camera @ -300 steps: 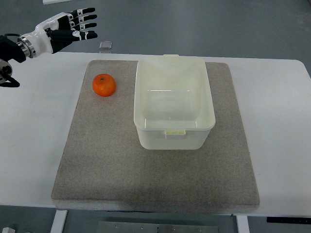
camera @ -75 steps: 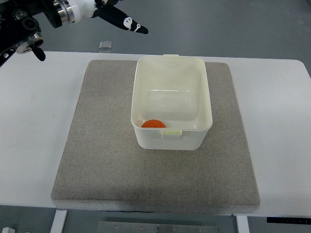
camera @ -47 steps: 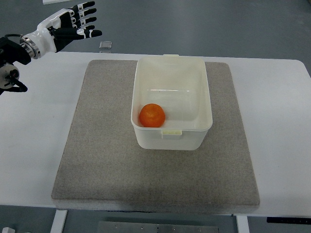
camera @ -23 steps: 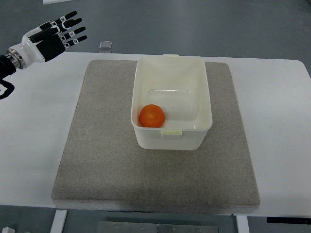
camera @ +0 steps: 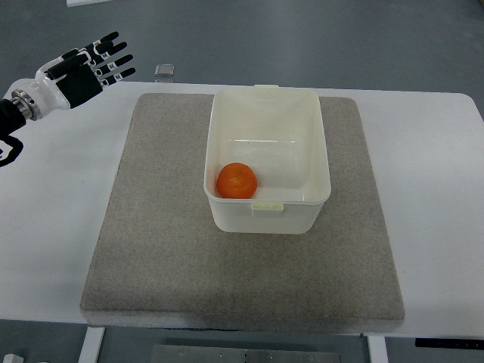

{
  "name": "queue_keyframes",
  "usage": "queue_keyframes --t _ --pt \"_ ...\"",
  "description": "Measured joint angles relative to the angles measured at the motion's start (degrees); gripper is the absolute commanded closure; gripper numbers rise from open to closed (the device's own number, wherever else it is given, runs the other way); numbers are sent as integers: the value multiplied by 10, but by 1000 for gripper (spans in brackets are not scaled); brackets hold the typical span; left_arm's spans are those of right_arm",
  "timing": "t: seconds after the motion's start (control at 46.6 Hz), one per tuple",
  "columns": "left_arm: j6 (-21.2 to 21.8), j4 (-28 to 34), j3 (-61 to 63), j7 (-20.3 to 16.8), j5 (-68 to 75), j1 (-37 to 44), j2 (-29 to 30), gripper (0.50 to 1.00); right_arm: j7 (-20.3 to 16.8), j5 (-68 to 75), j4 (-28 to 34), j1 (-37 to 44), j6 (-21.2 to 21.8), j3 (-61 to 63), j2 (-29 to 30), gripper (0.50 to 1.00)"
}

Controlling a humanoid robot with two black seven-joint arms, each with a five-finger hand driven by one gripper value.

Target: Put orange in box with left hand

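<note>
Resting State: Orange Inside Box, Left Hand Clear

Resting on the floor of the box [camera: 321, 162], the orange [camera: 237, 181] sits in the near-left corner, close to the left wall and the near wall. The orange is round and shows no distinct long axis; a small stem mark is faintly visible on its top, though its exact direction cannot be told. The box is a pale, translucent rectangular container, open at the top, with its long axis running from the near edge toward the far edge of the surface [camera: 435, 189]. A small tab projects from the middle of its near rim.

Item count:
- One orange.
- One box.
- One grey mat [camera: 162, 242].
- One small clear object [camera: 164, 71] near the far edge of the surface.

The box stands on the mat, toward its far half. The mat lies flat on the white surface.

The left hand [camera: 79, 72] is at the far-left corner of the view, well apart from the box, above the edge of the surface. Its fingers [camera: 113, 62] are spread straight and hold nothing. Only the small clear object lies between the hand and the box.
</note>
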Motion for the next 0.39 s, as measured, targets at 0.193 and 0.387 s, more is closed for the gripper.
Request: queue_keyframes --t 0.193,0.387 --pt "0 0 0 0 2 0 0 506 3 -5 5 0 0 -2 0 568" --pt "0 0 0 -1 5 0 0 506 5 -5 5 0 -2 -1 0 568"
